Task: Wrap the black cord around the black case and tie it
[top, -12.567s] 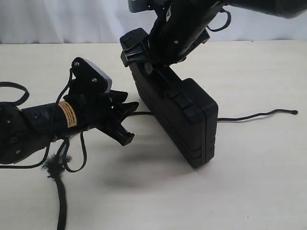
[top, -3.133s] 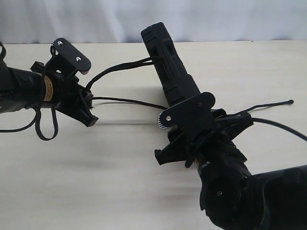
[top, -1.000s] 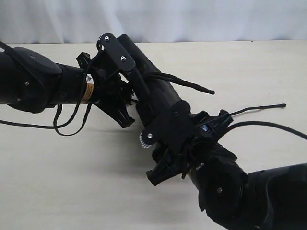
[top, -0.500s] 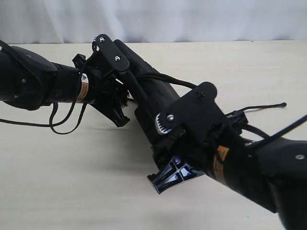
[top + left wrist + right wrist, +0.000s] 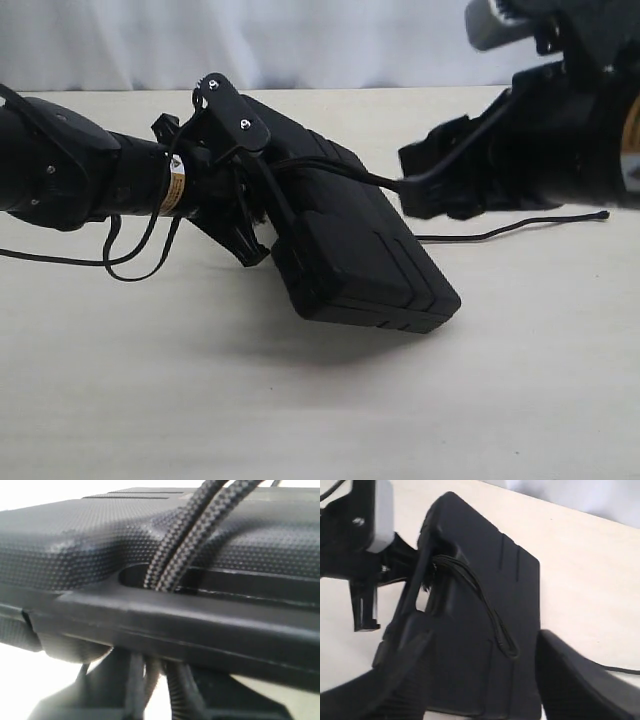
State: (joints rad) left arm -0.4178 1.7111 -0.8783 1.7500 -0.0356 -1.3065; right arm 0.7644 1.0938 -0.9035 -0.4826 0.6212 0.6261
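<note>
The left gripper holds the cord behind the case's handle; the cord end lies beside the half-open, empty right gripper.

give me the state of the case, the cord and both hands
black case: lid shut, tilted
black cord: doubled through the handle slot, draped over the lid, no knot seen
left hand: shut on the cord behind the case's handle
right hand: open, over the lid

Bright, even light — soft shadows; left wrist view blurred, overexposed.
</note>
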